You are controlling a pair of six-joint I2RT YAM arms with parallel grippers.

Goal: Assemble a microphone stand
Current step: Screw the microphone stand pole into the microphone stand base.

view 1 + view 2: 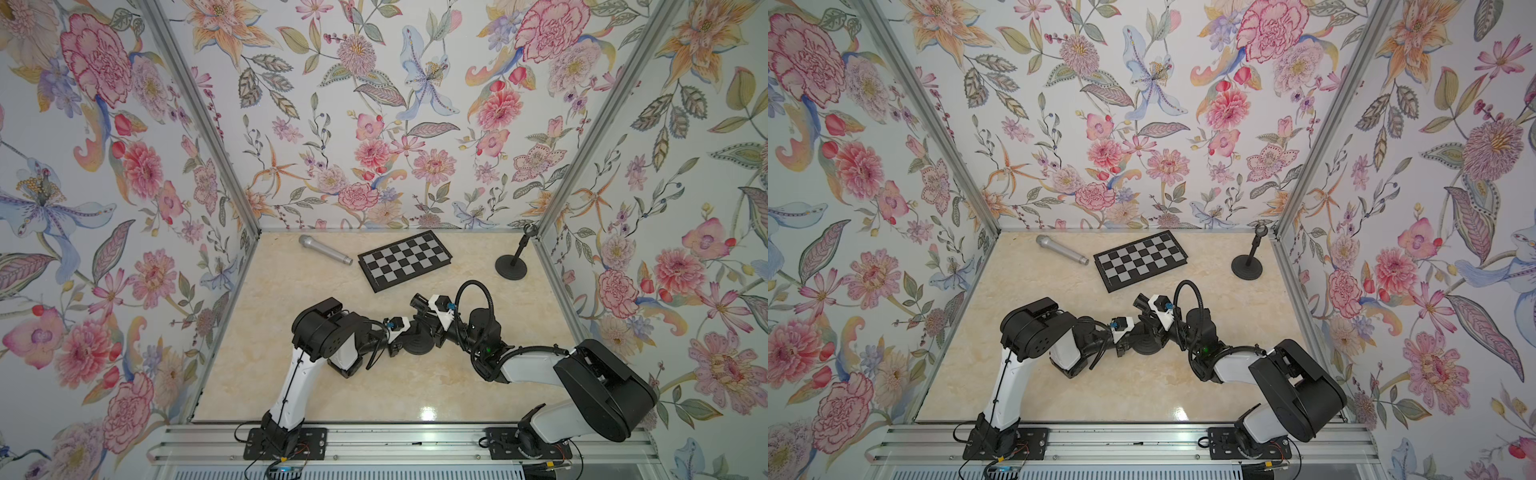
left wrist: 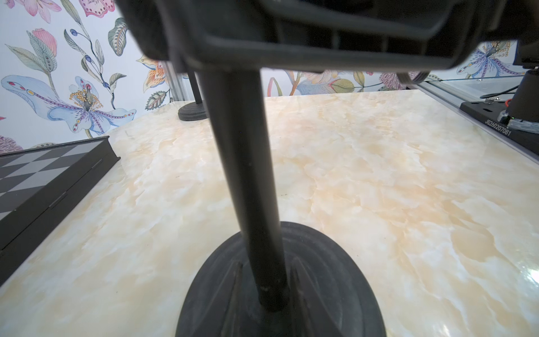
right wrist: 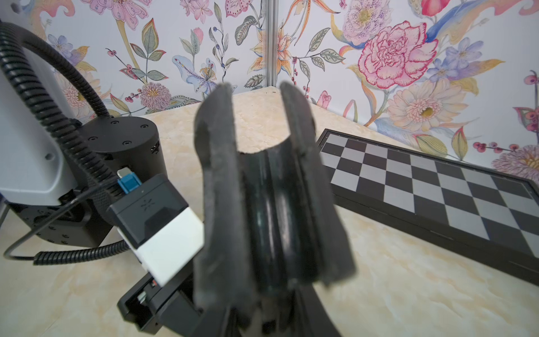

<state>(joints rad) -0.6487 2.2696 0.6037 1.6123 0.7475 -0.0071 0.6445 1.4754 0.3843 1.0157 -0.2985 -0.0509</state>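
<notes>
A black stand with a round base (image 1: 417,345) and a pole (image 2: 245,163) stands mid-table in both top views. My left gripper (image 2: 267,291) is part open round the pole, low down, just above the base (image 2: 335,277). A black U-shaped microphone clip (image 3: 274,186) with padded arms sits at the pole's top, and my right gripper (image 3: 271,306) is closed round its lower end. In a top view the two grippers, left (image 1: 405,334) and right (image 1: 424,316), meet over the base. A silver microphone (image 1: 324,249) lies at the back left.
A folded chessboard (image 1: 405,259) lies at the back middle, close behind the grippers. A second black stand (image 1: 512,266) stands in the back right corner. Flowered walls close in three sides; the arm mounts' rail (image 1: 407,440) runs along the front.
</notes>
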